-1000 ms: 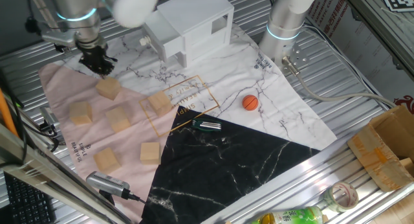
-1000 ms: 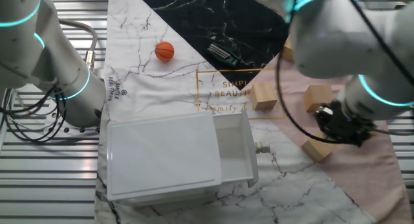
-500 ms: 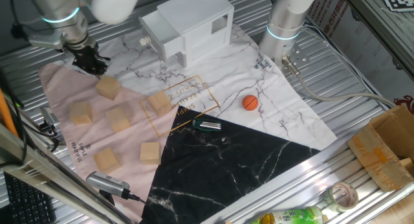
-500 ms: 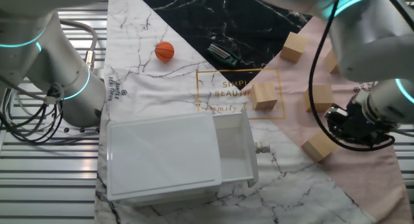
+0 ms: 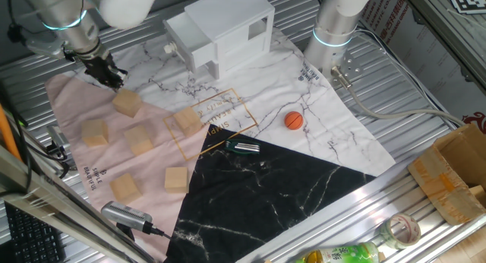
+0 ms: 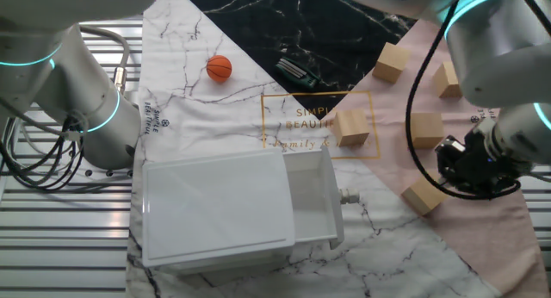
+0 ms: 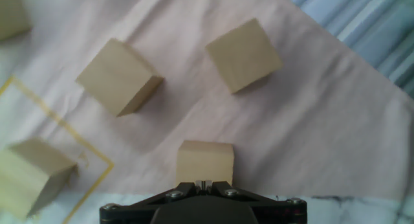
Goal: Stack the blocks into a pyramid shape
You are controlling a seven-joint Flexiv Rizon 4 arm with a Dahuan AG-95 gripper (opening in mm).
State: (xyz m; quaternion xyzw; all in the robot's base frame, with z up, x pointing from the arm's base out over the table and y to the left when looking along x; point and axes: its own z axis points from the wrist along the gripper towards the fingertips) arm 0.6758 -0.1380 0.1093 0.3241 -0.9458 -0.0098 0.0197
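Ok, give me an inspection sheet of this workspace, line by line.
Surface: metal slatted table under a cloth of pink, white marble and black marble patches.
Job's things: six wooden blocks, all lying singly on the cloth; none stacked.
Clutter: orange ball, white cabinet with an open drawer, small dark metal object, cardboard box and bottle at the edge.
Grippers: gripper hangs just above the block nearest the cabinet; the fingers are closed.
Cables: cables beside the second arm's base.
Surroundings: a second arm, idle, stands at the table's edge.
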